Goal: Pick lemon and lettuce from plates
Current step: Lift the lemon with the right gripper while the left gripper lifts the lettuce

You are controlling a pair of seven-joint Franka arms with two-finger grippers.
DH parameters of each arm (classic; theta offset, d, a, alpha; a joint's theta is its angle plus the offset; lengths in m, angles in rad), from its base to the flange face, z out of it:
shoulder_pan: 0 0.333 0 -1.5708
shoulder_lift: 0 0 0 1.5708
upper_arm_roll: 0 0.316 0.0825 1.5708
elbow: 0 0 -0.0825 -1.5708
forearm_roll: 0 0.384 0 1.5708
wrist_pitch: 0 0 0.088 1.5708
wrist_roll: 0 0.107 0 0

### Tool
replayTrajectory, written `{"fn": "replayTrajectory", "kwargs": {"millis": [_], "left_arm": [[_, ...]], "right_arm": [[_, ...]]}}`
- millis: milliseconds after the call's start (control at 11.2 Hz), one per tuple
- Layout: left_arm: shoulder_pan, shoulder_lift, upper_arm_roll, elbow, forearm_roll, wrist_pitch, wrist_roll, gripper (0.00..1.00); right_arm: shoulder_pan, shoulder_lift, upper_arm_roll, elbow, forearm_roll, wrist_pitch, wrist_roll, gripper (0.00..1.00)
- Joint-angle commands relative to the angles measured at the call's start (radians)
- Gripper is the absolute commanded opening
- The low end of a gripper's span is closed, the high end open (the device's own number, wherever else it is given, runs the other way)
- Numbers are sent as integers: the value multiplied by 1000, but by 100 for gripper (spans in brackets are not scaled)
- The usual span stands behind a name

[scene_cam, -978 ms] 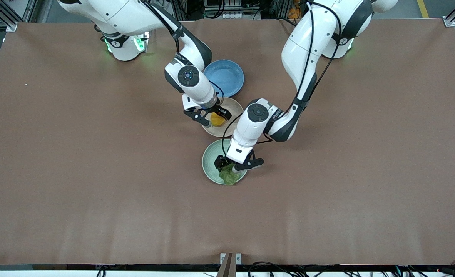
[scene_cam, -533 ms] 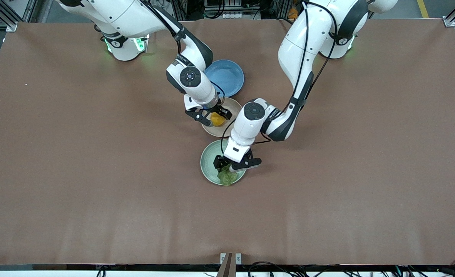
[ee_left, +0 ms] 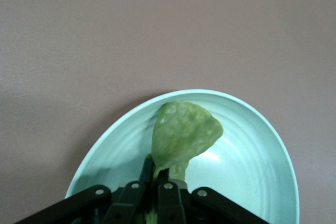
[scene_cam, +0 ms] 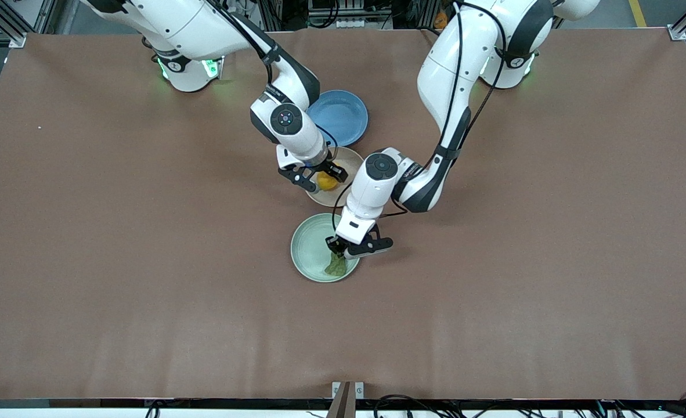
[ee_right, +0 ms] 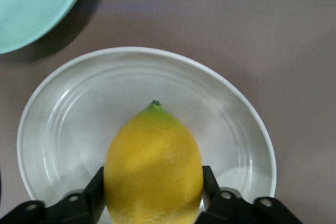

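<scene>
1. The right end effector (scene_cam: 318,178) is over the beige-pink plate (scene_cam: 351,159), which sits near the middle of the tabletop (scene_cam: 116,261), somewhat toward the edge where the arms' bases stand. Its fingers are pressed against both sides of the lemon (scene_cam: 326,182). In the right wrist view the lemon (ee_right: 153,166) fills the gap between them over the plate (ee_right: 63,114); whether it has lifted clear cannot be told.

2. The left end effector (scene_cam: 346,248) is over the mint green plate (scene_cam: 308,249), the plate nearer the front camera. Its fingers are drawn nearly together on the stem end of the lettuce (scene_cam: 336,266). In the left wrist view the leaf (ee_left: 184,137) still lies in the plate, its end between the fingers.

3. As I judge it, both grasps are made and the task is well past halfway. What remains is to raise each item fully off its plate.

4. The blue plate (scene_cam: 343,116) plays no part here.
</scene>
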Motion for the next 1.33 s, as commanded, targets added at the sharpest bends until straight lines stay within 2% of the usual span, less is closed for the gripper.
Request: {"fn": "replayTrajectory", "kwargs": {"millis": [0,89,356,711,978,1156,1244], "left_arm": [[-9,-12,20,20,-8,7,-18,0],[5,-29,20,18,-6,2,-18,0],[31,-53,20,-11,-5,-4,-12,0],[25,-41,37,-35,-3,-4,-10,0],[24,-41,38,-58,9,-4,-9,0],[33,-53,47,-98,78,-9,-7,0],[31,-65,64,-112,86,-13,-3,0]], "right_arm": [[-16,6,6,1,-39,8,24,20],[-18,0,6,6,-39,-3,24,12],[-42,-58,11,18,-37,-70,16,0],[-99,-177,21,55,-33,-285,-51,0],[-204,-289,29,56,-14,-469,-267,0],[-292,-361,21,55,68,-556,-487,0],[-344,-383,18,55,82,-598,-592,0]]}}
